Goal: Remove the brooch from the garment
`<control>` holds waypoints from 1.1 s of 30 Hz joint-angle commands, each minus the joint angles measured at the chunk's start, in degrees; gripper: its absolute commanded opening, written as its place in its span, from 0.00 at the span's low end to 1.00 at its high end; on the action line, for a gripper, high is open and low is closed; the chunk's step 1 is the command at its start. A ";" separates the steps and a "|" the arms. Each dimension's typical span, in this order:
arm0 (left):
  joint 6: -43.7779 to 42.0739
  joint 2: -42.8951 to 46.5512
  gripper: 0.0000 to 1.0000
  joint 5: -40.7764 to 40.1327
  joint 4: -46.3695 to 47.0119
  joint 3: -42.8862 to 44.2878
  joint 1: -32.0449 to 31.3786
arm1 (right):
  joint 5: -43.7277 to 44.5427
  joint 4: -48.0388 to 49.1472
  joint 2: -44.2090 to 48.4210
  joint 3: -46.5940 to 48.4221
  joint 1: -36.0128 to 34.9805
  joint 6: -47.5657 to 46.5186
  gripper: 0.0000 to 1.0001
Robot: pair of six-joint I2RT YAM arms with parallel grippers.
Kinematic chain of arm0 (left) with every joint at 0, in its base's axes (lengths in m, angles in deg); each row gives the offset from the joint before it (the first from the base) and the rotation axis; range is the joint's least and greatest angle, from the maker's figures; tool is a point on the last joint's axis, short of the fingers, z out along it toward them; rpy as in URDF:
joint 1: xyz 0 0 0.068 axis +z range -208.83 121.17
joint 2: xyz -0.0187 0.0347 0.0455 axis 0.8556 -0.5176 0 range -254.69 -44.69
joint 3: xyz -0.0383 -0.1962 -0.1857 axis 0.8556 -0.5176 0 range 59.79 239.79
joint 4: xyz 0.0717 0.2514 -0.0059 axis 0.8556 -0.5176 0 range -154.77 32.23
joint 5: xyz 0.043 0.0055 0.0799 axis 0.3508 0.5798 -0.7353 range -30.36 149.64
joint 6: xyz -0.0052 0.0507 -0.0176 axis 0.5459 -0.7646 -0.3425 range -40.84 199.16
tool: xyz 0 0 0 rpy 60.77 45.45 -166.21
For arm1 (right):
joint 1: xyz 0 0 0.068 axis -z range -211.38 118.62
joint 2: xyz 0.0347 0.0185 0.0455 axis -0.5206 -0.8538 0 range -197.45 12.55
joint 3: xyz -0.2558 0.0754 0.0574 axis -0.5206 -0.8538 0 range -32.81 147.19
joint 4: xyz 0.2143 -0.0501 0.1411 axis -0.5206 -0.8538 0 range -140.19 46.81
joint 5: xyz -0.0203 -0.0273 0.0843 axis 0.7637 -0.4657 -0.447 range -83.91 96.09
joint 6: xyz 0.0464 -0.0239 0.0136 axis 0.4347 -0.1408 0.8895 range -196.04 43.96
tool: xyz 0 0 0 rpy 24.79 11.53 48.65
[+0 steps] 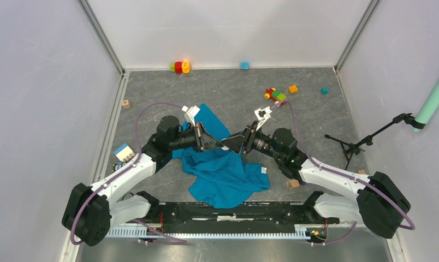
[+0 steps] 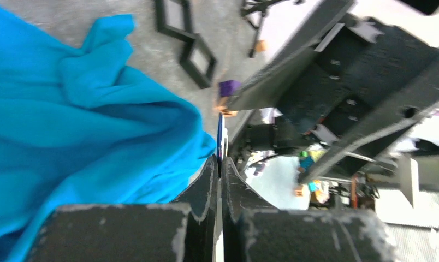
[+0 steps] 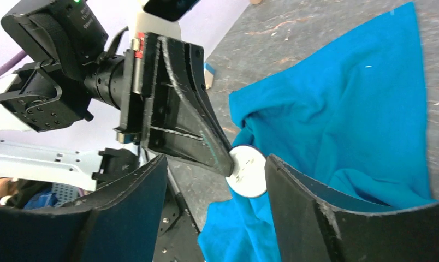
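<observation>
The garment is a crumpled blue cloth lying between the two arms. My left gripper is shut, and its tips pinch the rim of the brooch. In the right wrist view the brooch shows as a small pale round disc with a dark rim, held in the air above the garment. In the left wrist view the brooch shows edge-on, sticking out beyond the shut left gripper beside the garment. My right gripper is open, one finger close on each side of the brooch and the left gripper's tip, gripping nothing.
Toy blocks sit at the back wall, with more coloured blocks to the back right. A small tripod stand is on the right. A wooden cube lies near the right arm, and black square frames lie beyond the cloth.
</observation>
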 commanded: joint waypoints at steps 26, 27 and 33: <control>-1.72 -34.63 0.02 -5.61 7.12 5.93 -11.50 | 15.41 -58.06 12.91 4.30 25.78 -29.23 0.99; 0.46 -35.24 0.02 -5.23 9.48 3.58 -7.03 | 15.21 -57.58 12.67 3.76 26.73 -28.94 0.99; -4.63 -25.12 0.02 -30.41 -7.02 0.24 8.34 | 10.44 -52.61 9.49 -0.61 31.93 -27.92 0.99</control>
